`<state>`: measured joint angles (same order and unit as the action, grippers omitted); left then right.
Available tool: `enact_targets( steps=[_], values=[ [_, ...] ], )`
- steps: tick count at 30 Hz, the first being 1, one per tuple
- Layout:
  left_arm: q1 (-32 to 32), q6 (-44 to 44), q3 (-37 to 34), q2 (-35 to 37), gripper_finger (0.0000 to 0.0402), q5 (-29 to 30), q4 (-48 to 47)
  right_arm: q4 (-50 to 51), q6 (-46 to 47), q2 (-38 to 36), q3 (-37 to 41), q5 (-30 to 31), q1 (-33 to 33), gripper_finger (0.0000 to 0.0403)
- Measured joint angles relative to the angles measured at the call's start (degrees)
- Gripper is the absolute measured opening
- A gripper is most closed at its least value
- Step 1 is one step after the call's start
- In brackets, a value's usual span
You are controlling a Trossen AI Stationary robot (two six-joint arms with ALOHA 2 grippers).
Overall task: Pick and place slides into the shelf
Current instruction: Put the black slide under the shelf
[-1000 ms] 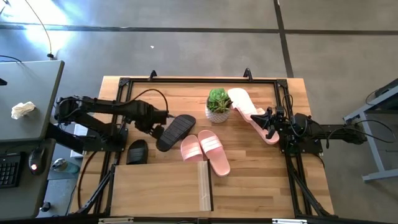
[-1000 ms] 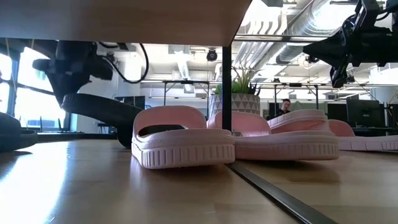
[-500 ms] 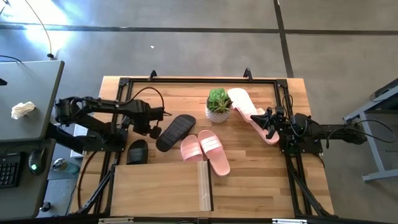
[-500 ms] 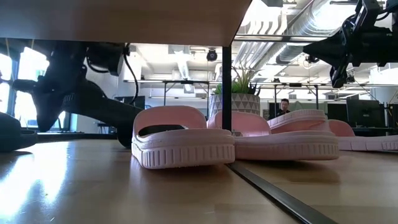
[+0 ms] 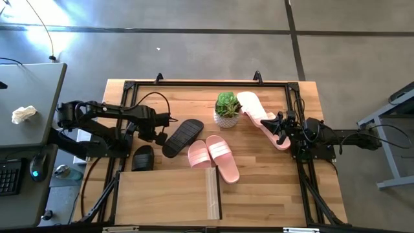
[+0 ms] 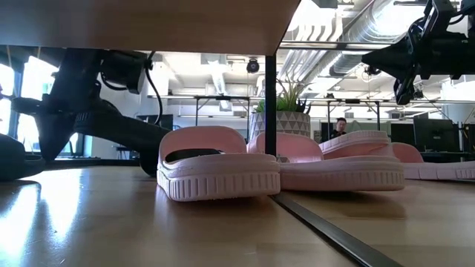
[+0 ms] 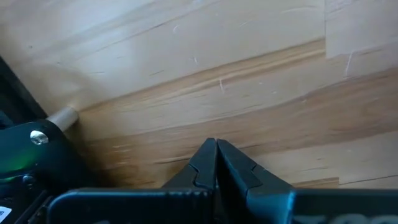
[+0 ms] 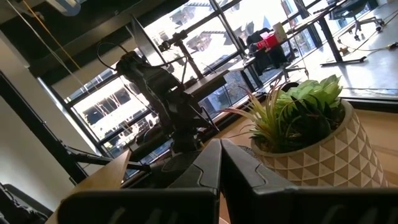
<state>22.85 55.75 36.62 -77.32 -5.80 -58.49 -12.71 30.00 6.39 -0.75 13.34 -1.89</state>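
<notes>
Slides: in the high view, a black slide lies loose on the table, long axis on a diagonal, heel end just beside the left gripper, which is shut w/ nothing in it; a second black slide sits at the shelf edge, a pink pair mid-table. Right gripper, also pinched empty, hovers over the far pink slides, so left arm is nearer the black one. Low view: black slide probably the dark shape behind the pink slide. Left wrist view: fingers pressed together over bare wood. Right wrist view: closed fingers facing the potted plant.
</notes>
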Motion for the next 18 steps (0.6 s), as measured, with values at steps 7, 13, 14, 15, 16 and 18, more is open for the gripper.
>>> enact_targets(
  steps=[7,13,14,15,16,18],
  values=[
    [0.0,0.02,0.0,-0.02,0.0,0.02,0.41,0.0,-0.35,0.01,0.0,0.0,0.0,0.0001],
    [0.0,0.46,-1.25,-0.03,0.0,-1.08,1.99,0.0,-0.42,0.02,0.0,0.0,0.0,0.0001],
    [0.0,0.86,-1.95,-0.04,0.0,-1.54,2.66,0.0,-0.42,0.0,0.0,0.0,0.0,0.0001],
    [0.0,1.31,-2.77,-0.04,0.0,-2.06,3.35,0.0,-0.42,0.02,0.0,0.0,0.0,0.0001],
    [-0.01,1.6,-3.52,-0.04,0.0,-2.61,4.19,0.0,-0.42,0.02,0.0,0.0,0.0,0.0001],
    [-0.53,2.23,-4.77,-0.04,0.0,-3.82,5.68,0.0,-0.42,0.0,0.0,0.0,0.0,0.0001]
  ],
)
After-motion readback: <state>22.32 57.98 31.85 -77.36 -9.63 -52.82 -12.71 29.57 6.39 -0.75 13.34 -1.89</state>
